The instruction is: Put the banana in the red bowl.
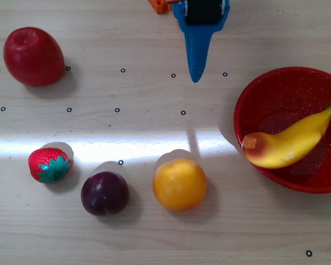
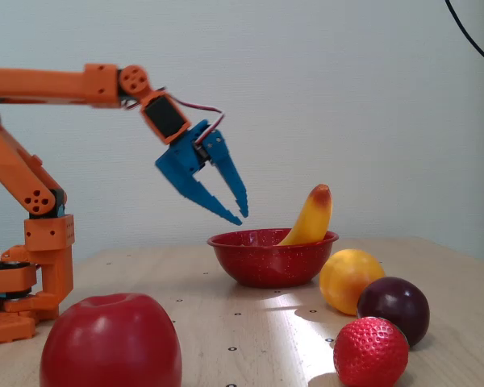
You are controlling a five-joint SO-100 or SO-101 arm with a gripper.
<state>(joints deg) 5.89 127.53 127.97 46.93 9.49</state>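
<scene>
The yellow banana (image 1: 289,142) lies in the red bowl (image 1: 276,91) at the right of the overhead view, green stem toward the far right, orange-brown end resting on the bowl's near-left rim. In the fixed view the banana (image 2: 310,218) sticks up out of the bowl (image 2: 266,262), blunt end highest. My blue gripper (image 2: 240,213) hangs in the air left of and above the bowl, open and empty, fingers pointing down toward the bowl's rim. In the overhead view the gripper (image 1: 197,74) shows at the top middle, left of the bowl.
A dark red apple (image 1: 33,56) sits at the top left. A strawberry (image 1: 49,164), a plum (image 1: 104,192) and a round orange-yellow fruit (image 1: 179,184) lie in a row along the lower table. The orange arm base (image 2: 24,274) stands at the fixed view's left.
</scene>
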